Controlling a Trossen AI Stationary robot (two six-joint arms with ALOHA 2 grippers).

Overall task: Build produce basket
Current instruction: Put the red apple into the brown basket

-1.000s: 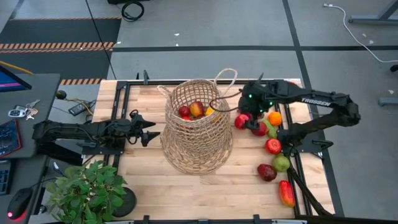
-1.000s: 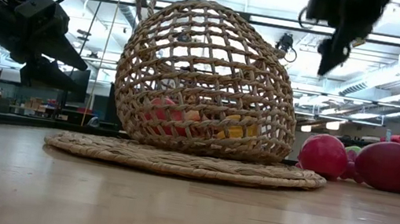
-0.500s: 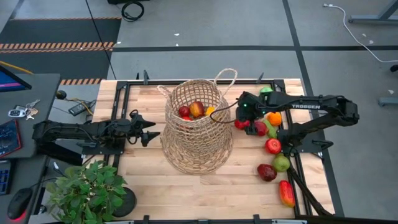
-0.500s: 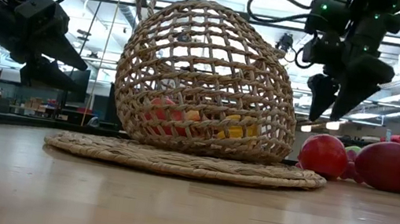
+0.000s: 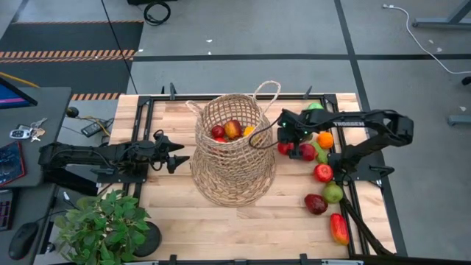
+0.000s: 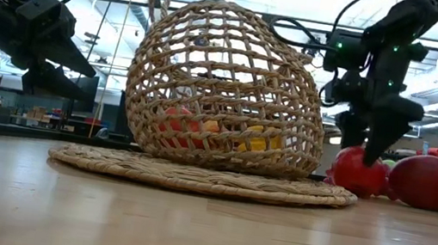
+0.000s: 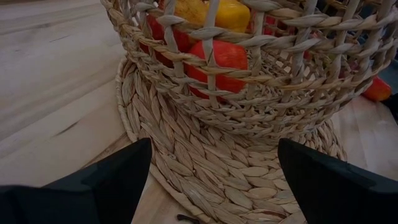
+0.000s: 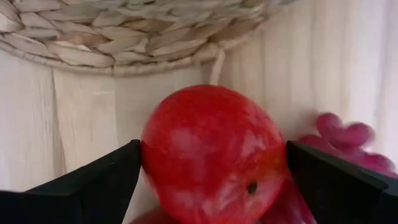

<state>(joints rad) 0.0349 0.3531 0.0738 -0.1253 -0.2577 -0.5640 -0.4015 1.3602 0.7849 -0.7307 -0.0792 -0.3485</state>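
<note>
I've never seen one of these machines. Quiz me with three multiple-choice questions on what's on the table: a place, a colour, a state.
1. Where does the right tool hang?
A. inside the basket
B. over a fruit beside the basket
C. above the plant

2. What colour is that fruit?
A. red
B. blue
C. white

3. How do the right tool's fingers stand?
A. shut on the fruit
B. open, either side of it
C. hidden

Answers: 1 B, it hangs just right of the basket over the loose fruit. 2 A, the right wrist view shows red. 3 B, dark fingers flank it with gaps.

leafy potted plant point(image 5: 103, 224) at the table's point(image 5: 176, 228) corner, keys point(image 5: 24, 133) on a side desk point(image 5: 44, 103).
</note>
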